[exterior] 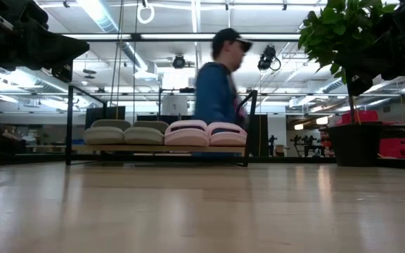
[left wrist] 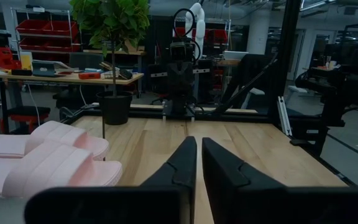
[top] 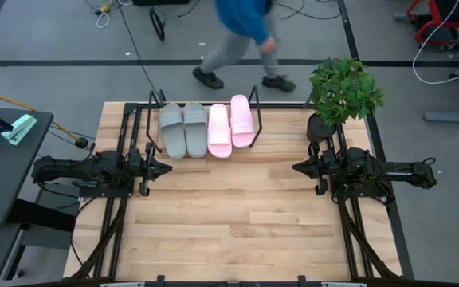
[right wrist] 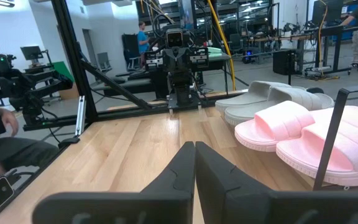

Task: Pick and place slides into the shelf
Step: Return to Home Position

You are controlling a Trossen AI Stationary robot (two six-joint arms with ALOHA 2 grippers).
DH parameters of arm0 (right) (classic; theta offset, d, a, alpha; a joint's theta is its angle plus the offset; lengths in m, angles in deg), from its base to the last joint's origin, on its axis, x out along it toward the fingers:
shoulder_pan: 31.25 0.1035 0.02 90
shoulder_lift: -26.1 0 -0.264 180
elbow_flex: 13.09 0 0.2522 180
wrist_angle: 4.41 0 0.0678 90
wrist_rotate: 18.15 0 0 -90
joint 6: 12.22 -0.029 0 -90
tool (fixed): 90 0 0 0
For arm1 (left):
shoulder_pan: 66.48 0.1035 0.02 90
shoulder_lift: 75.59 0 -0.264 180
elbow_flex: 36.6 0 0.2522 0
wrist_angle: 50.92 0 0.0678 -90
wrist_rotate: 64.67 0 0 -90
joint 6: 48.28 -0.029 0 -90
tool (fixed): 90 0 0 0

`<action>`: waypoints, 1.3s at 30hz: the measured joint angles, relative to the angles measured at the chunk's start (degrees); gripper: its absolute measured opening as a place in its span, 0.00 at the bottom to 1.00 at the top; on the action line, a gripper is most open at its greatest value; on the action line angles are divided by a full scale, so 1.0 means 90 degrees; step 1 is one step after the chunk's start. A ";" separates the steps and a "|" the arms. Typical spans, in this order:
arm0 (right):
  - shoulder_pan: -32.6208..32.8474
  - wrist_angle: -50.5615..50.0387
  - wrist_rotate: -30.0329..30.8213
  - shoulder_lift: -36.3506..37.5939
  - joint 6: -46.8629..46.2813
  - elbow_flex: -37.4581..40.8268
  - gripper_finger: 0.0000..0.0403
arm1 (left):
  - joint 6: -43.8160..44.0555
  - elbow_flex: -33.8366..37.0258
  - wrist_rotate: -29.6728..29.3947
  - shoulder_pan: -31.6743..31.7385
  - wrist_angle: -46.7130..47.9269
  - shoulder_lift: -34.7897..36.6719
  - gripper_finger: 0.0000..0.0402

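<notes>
slides, four in a row on shelf, left gripper near shelf, right gripper farther off, both jaws closed

My rig stands in a robotics lab: long fluorescent ceiling strips, red plastic parts bins on racks, a cluttered wooden workbench and a loose black cable across the grey floor.

The shelf holds the grey pair and pink pair, side by side.
</notes>
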 joint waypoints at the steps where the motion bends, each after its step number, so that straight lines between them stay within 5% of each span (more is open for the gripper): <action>1: 0.0001 0.0000 0.0001 -0.0001 0.0000 0.0000 0.04 | 0.0000 0.0000 0.0000 0.0000 0.0002 0.0002 0.08; 39: 0.0002 0.0000 0.0002 0.0002 0.0000 0.0000 0.04 | 0.0000 0.0000 0.0000 0.0000 0.0000 0.0000 0.09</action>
